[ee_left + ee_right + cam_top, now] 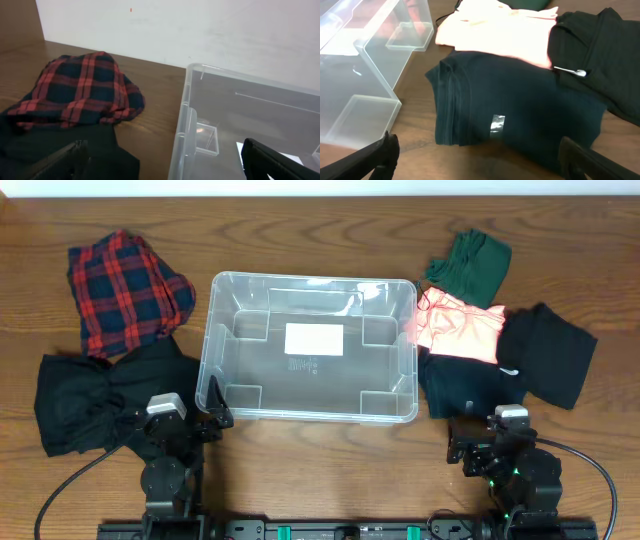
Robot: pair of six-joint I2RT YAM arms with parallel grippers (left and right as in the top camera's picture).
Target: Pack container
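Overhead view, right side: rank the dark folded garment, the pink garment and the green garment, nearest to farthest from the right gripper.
Measured from the right gripper:
1. dark folded garment, directly ahead of it.
2. pink garment, just beyond the dark one.
3. green garment, farthest back.

container [208, 355]: clear
label [314, 339]: white
plaid cloth [125, 290]: red and navy checks
left cloth [85, 400]: black
top cloth [470, 265]: dark green
middle cloth [460, 330]: salmon pink
right cloth [550, 355]: black
front cloth [520, 125]: dark teal
table [310, 470]: brown wood grain
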